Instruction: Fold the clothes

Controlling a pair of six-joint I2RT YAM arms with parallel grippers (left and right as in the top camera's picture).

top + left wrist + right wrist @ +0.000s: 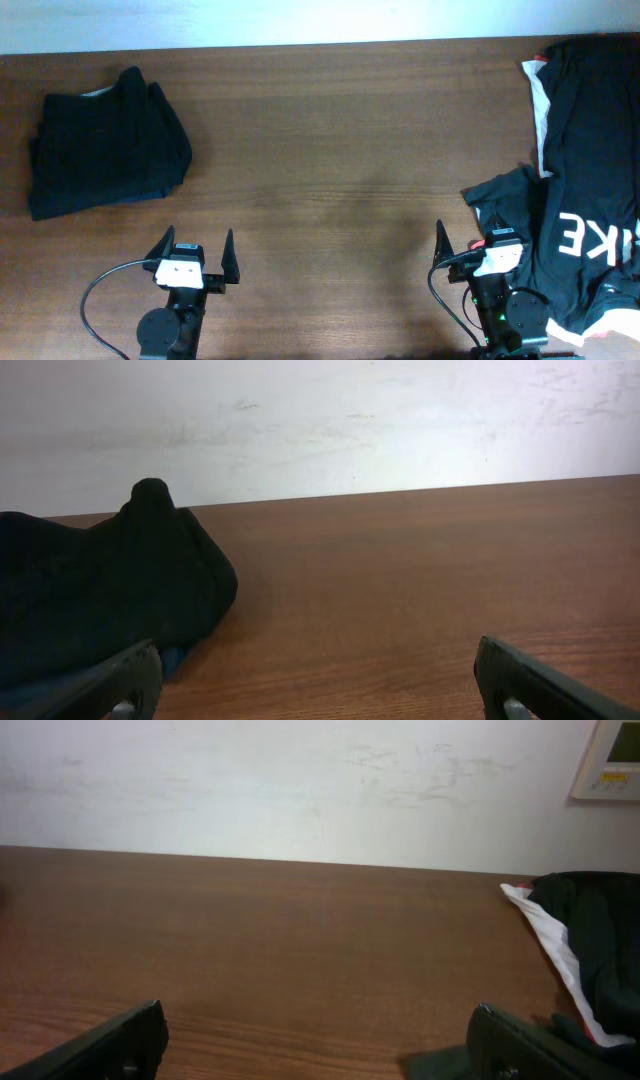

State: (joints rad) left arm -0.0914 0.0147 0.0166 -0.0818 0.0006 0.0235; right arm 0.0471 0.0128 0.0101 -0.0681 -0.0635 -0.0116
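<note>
Clothes [590, 150] to fold sprawl front-to-back along the right edge of the bench [340, 150], right up against the right gripper [468, 245] (jaws spread wide, empty, like the left gripper [195, 248]), so that arm's nearer.

Brown wooden table [330, 150], its grain running left to right, fills nearly the whole overhead view, with a faint sheen near the centre. A pale strip [250, 20] borders the table's far edge. In both wrist views a white wall [350, 420], marked with faint scuffs, rises behind that edge. At upper right of the right wrist view, a cream wall panel [612, 760] is cut by the frame, its details unreadable.
</note>
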